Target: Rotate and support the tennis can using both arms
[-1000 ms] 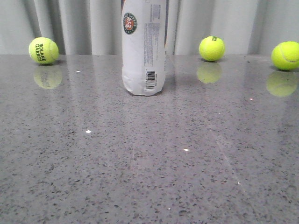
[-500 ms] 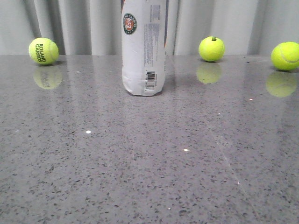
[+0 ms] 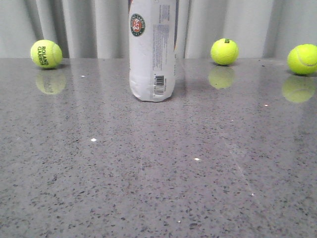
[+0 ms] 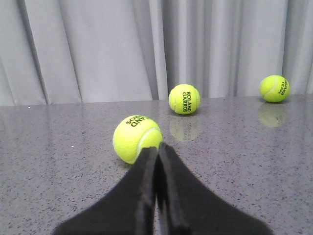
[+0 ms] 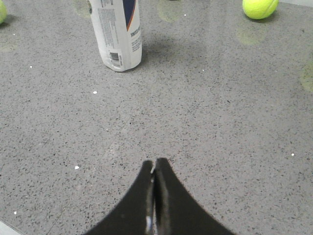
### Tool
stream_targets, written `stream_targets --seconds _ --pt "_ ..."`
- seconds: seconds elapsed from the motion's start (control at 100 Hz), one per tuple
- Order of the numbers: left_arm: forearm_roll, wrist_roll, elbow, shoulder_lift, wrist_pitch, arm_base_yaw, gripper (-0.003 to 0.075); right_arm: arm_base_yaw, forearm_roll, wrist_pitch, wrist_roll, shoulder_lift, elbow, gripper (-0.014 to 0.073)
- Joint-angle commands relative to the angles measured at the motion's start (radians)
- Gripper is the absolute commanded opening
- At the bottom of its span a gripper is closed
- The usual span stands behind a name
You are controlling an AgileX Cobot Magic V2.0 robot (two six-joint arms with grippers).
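The tennis can (image 3: 152, 49) stands upright on the grey speckled table near the back, its top cut off by the frame; its round logo and barcode face the front camera. It also shows in the right wrist view (image 5: 119, 34), upright and far from my right gripper (image 5: 154, 162), which is shut and empty above bare table. My left gripper (image 4: 157, 146) is shut and empty, its tips just in front of a tennis ball (image 4: 136, 138). The can is out of the left wrist view. No gripper shows in the front view.
Three tennis balls lie along the back in the front view: far left (image 3: 46, 54), right of the can (image 3: 224, 51), far right (image 3: 302, 59). The left wrist view shows two more balls (image 4: 184, 99) (image 4: 275, 88) by a grey curtain (image 4: 98, 49). Another ball (image 5: 260, 7) lies in the right wrist view.
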Motion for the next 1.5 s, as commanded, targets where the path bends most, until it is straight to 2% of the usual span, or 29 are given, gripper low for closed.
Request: stream_targets --seconds 0.0,0.63,0.79,0.99,1.241,1.341,1.491 --pt "0.001 -0.009 0.043 -0.033 -0.069 0.0 -0.002 -0.004 -0.005 -0.072 0.0 0.007 -0.026 -0.0067" --pt "0.001 -0.009 0.043 -0.033 -0.069 0.0 -0.002 -0.004 -0.005 -0.073 0.0 0.007 -0.026 -0.0067" --pt "0.001 -0.009 0.043 -0.033 -0.069 0.0 -0.002 -0.004 -0.048 -0.113 0.0 0.012 -0.022 -0.0067" --pt "0.001 -0.009 0.043 -0.033 -0.069 0.0 -0.002 -0.032 -0.082 -0.326 0.0 0.012 0.078 -0.0067" --pt "0.001 -0.009 0.043 -0.033 -0.069 0.0 -0.002 -0.24 -0.08 -0.694 0.0 -0.004 0.258 -0.0067" --pt "0.001 -0.009 0.043 -0.033 -0.069 0.0 -0.002 -0.323 -0.08 -0.766 0.0 -0.02 0.316 -0.0067" --pt "0.001 -0.009 0.043 -0.033 -0.069 0.0 -0.002 -0.406 -0.08 -0.79 0.0 -0.091 0.398 -0.0067"
